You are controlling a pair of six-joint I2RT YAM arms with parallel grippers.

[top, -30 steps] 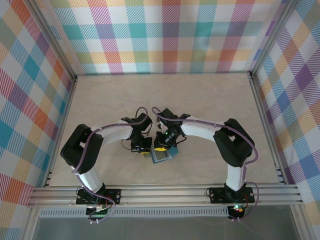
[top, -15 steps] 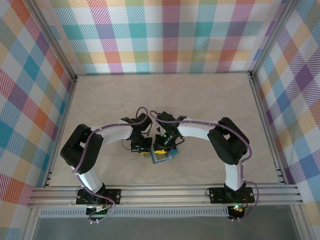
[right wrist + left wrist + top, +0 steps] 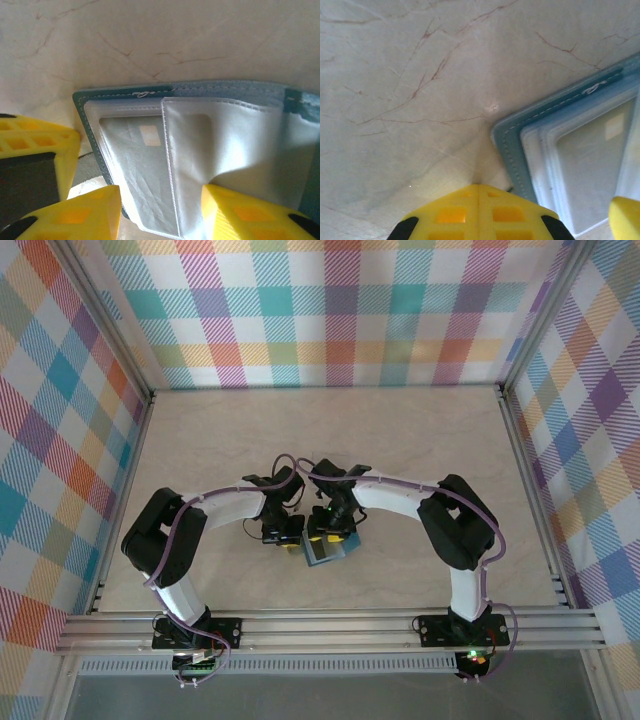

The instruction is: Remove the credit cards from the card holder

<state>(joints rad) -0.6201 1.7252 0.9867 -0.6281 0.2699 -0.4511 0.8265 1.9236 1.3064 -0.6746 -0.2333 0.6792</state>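
Observation:
The teal card holder (image 3: pixel 323 553) lies open on the table between the two grippers. In the right wrist view its teal edge (image 3: pixel 125 92) frames clear pockets. A grey credit card (image 3: pixel 137 165) with a pale chip sits inside the left pocket. A see-through plastic flap (image 3: pixel 225 145) lies over the right half. My right gripper (image 3: pixel 160 212) is open, its fingers straddling the pocket and flap from above. My left gripper (image 3: pixel 479 187) is shut and empty, its tip on the table just beside the card holder's corner (image 3: pixel 512 150).
Marble-patterned tabletop (image 3: pixel 330 440) stretches far behind the grippers. Checked walls enclose the left, back and right sides. An aluminium rail (image 3: pixel 330 625) runs along the near edge by the arm bases.
The right gripper's jaws have opened wider over the card holder, and the right arm has shifted slightly left. The left gripper has stayed shut in place.

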